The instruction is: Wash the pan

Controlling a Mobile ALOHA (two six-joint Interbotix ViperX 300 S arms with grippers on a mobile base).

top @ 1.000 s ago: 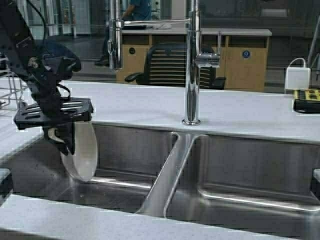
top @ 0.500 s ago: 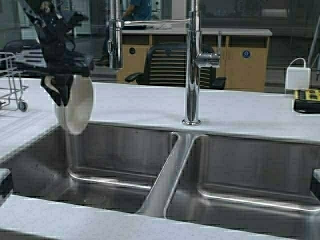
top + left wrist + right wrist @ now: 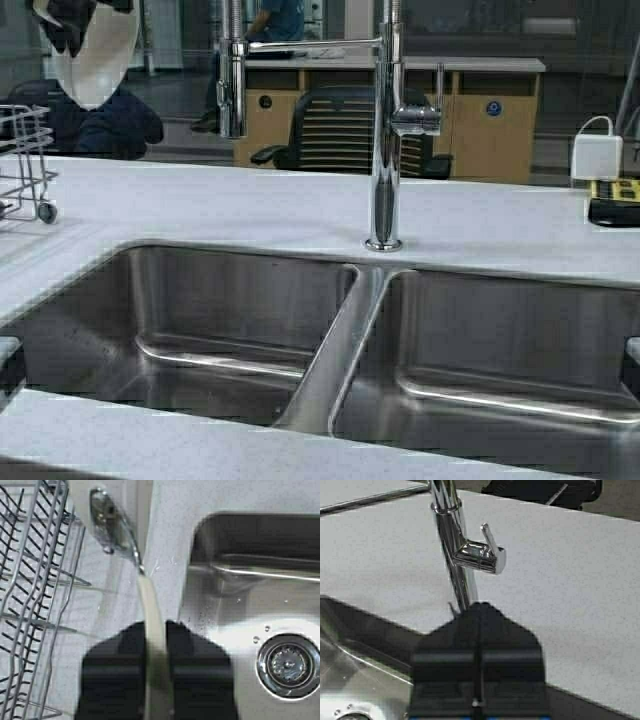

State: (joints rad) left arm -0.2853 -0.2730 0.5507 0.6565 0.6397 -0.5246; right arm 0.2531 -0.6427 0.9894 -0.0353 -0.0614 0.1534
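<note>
Beside rack (image 3: 30,580), left claw (image 3: 157,650) pinching pan (image 3: 152,630)

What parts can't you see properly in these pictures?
- Left pincer: high view, cut off by the top edge; only its tip on the pan shows.
- Right pincer: not in the high view.
- Dish rack: cut off by the left edge.

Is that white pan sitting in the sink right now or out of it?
Out. The left gripper holds the pan by its handle, high above the counter; the sink shows bare steel.
</note>
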